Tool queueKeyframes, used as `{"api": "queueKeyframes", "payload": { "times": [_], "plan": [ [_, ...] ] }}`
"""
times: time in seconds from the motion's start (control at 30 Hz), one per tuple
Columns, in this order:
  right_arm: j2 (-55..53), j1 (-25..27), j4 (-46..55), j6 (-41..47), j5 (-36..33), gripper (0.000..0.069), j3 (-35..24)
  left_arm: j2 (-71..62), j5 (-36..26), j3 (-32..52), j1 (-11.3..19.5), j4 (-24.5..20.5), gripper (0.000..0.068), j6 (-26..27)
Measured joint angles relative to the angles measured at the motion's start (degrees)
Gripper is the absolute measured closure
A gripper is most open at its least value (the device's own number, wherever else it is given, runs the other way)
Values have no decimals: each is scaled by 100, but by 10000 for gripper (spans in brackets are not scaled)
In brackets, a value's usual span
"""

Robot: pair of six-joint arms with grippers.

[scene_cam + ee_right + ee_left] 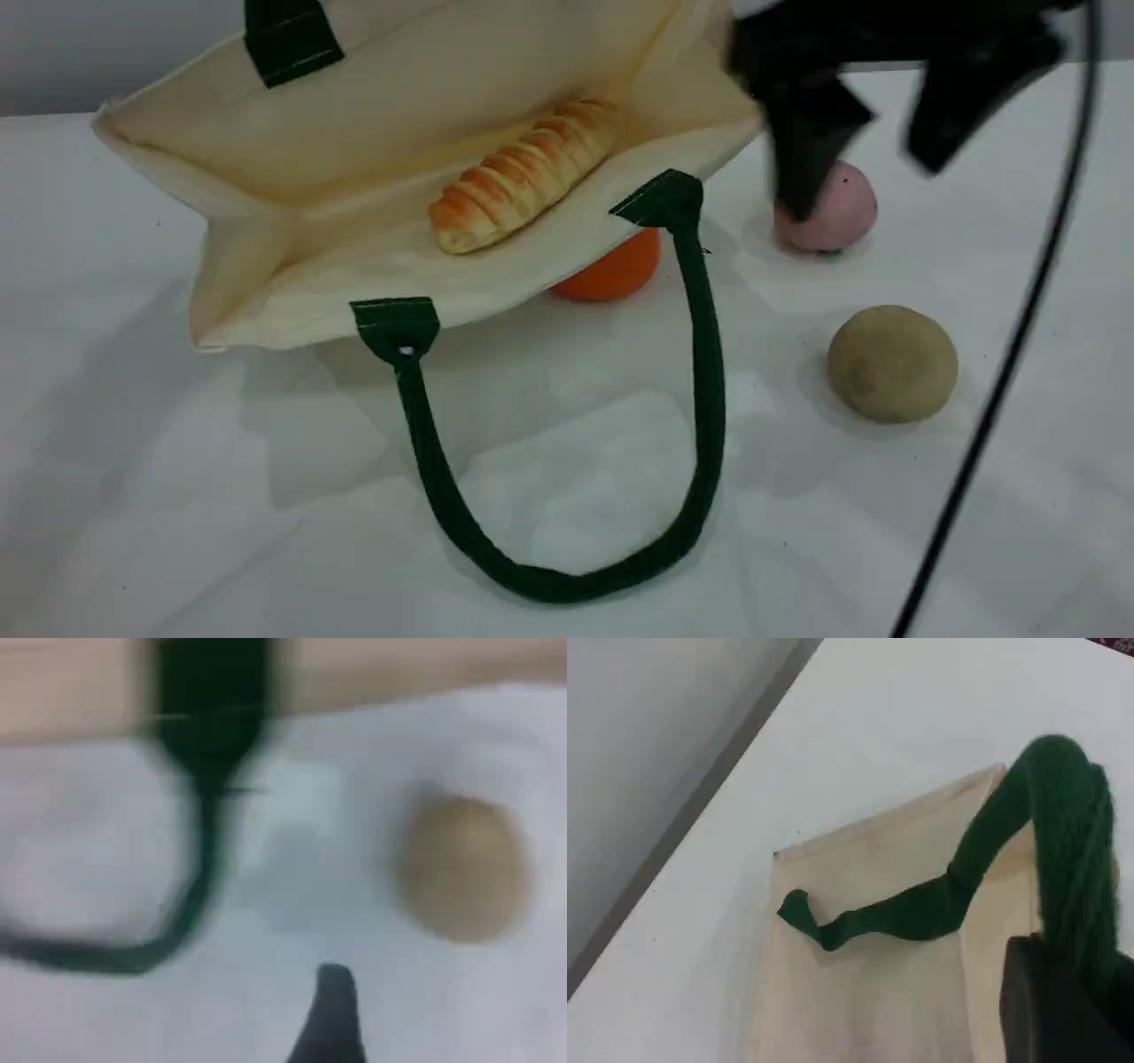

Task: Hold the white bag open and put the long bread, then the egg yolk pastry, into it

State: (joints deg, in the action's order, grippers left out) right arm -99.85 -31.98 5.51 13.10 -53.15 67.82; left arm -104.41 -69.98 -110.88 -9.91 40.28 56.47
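The white bag (292,257) lies with its mouth held wide open toward the camera. The long bread (523,177) rests inside it. One green handle (700,354) loops loose on the table; the other handle (1045,815) rises out of view and my left gripper (1072,966) is shut on it. The egg yolk pastry (890,361) sits on the table right of the bag. My right gripper (864,190) hangs open above and behind the pastry, in front of a pink ball. In the blurred right wrist view the pastry (461,868) lies ahead and right of my fingertip (332,1019).
An orange fruit (611,270) sits against the bag's lower rim, partly hidden. The pink ball (833,217) lies behind the pastry, partly covered by a right finger. A black cable (1001,381) hangs across the right side. The table is white (221,496).
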Motion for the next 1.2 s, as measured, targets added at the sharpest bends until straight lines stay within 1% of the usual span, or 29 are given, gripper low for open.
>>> {"api": "queueKeyframes", "payload": {
  "times": [0.1, 0.27, 0.37, 0.5, 0.77, 1.03, 1.2],
  "plan": [
    [-19, 0, 697, 325, 80, 123, 0, 0, 0, 0, 0, 6, 598, 0],
    [-176, 0, 1088, 305, 297, 123, 0, 0, 0, 0, 0, 6, 598, 0],
    [-439, 0, 1115, 332, 319, 123, 0, 0, 0, -5, 0, 6, 598, 0],
    [-813, 0, 1115, 332, 535, 123, 0, 0, 0, -5, 0, 6, 598, 0],
    [-1390, 11, 1142, 332, 585, 123, 0, 0, 0, -5, 0, 6, 598, 0],
    [-1561, 11, 1167, 311, 913, 135, 0, 0, 0, -5, 0, 1, 598, 0],
    [-1832, 11, 1207, 311, 930, 135, -11, 0, 0, -5, 0, -4, 598, 0]
  ]
}}
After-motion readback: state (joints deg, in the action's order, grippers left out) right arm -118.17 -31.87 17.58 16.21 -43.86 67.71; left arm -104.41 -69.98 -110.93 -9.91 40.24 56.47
